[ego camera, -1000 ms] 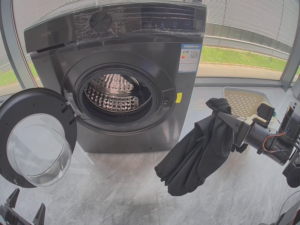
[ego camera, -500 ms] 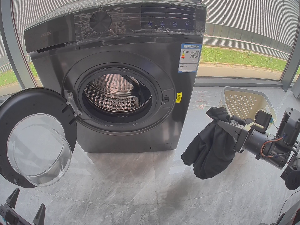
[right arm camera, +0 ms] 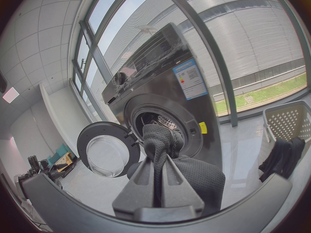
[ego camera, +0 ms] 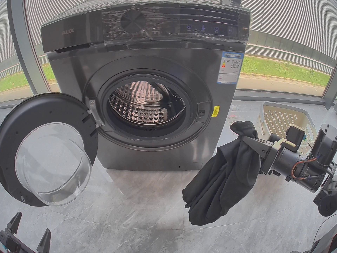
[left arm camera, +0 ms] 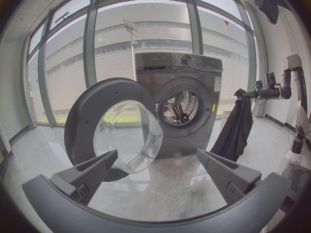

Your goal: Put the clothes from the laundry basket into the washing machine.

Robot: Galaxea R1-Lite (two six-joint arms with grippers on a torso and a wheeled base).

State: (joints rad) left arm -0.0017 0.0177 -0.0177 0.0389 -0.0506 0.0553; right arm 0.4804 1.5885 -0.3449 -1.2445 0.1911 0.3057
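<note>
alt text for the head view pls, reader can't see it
The right gripper holds a dark garment in the air, right of a grey washing machine whose door stands open to the left; a white laundry basket stands farther right.

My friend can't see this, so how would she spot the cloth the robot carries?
Find the big grey washing machine with its round door open. To its right, near the white basket, the right gripper pinches a dark cloth. Another dark cloth drapes the basket; this one dangles in the air.
</note>
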